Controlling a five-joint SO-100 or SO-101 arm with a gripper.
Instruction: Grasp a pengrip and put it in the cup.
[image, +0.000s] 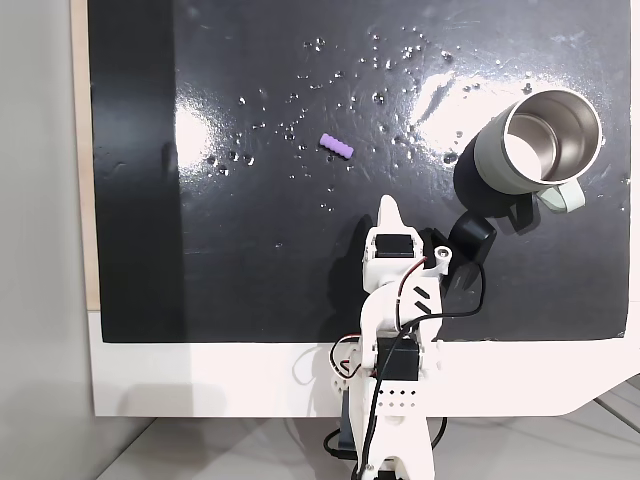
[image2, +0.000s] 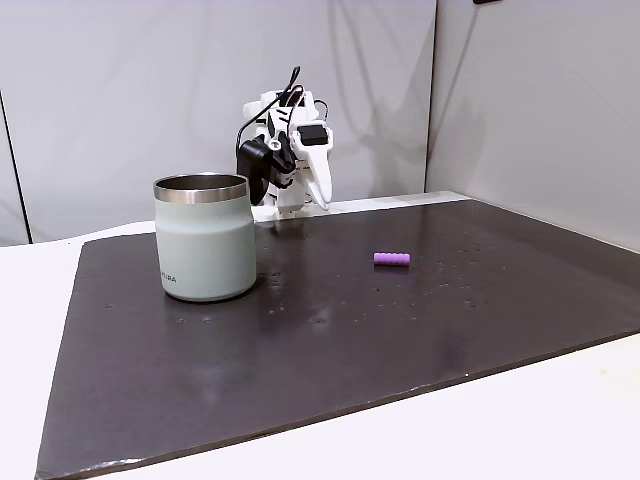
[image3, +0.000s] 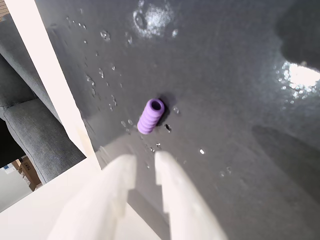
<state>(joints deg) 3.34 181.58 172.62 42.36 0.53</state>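
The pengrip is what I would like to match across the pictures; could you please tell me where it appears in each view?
A fixed view: the pengrip lies upper centre on the black mat, left of the cup.
A fixed view: the pengrip lies right of centre, right of the cup.
Wrist view: the pengrip lies centre, just beyond the gripper.
Shared landmark: the droplet-speckled black mat.

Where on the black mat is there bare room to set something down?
In a fixed view from above, the mat's left half, from its left edge to the purple grip, is bare, as is the strip right of the arm below the mug. It is crowded between the gripper and the mug. Droplets speckle the top middle.
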